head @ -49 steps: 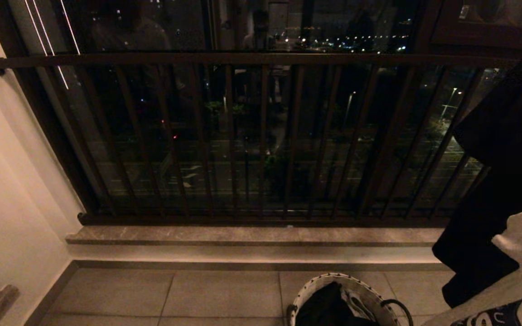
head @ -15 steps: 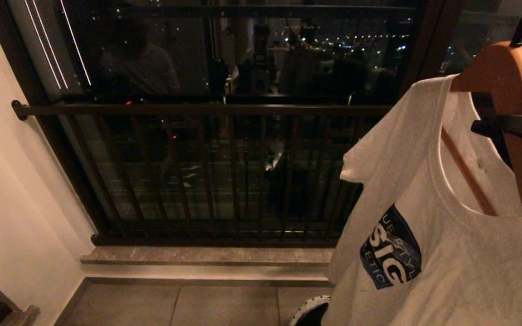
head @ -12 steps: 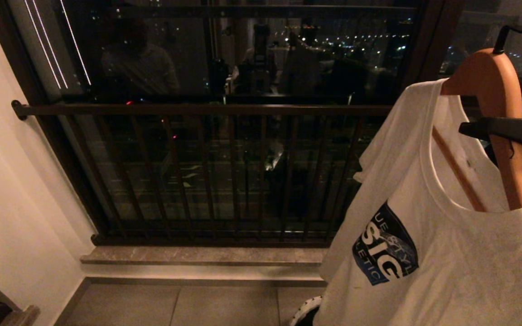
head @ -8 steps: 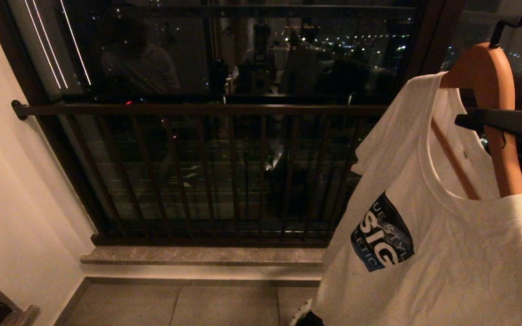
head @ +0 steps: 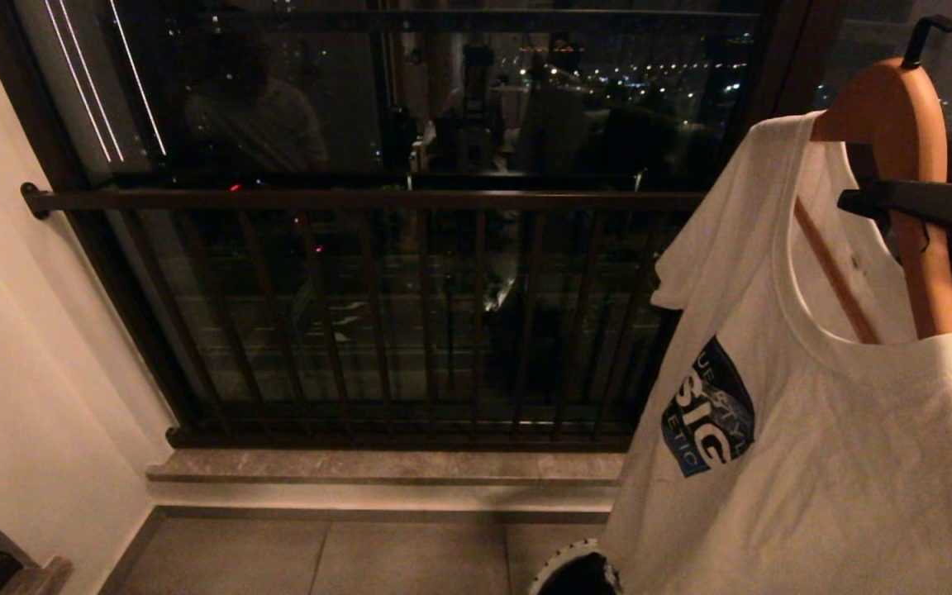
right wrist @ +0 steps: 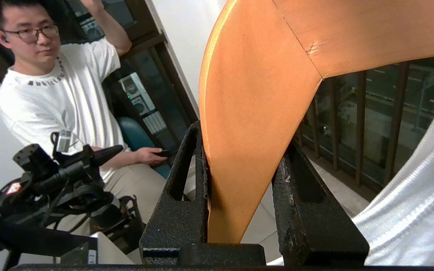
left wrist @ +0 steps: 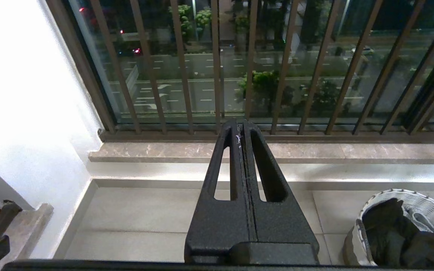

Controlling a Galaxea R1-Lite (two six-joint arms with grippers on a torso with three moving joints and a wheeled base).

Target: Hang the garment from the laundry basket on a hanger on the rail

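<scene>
A white T-shirt with a blue logo, the garment, hangs on an orange wooden hanger at the right of the head view. The hanger's black hook reaches the top edge. My right gripper comes in level from the right, shut on one arm of the hanger, with the shirt beside it. The laundry basket shows only its rim below the shirt; it holds dark clothes. My left gripper is shut and empty, parked low facing the window. The rail is out of view.
A dark brown window bar with vertical bars spans the glass ahead, above a stone sill. A pale wall closes the left side. In the right wrist view a person sits behind black equipment.
Since the earliest frame the head view has lifted, and the shirt on its hanger has come up from the lower right corner. Over the last second it rose a little more.
</scene>
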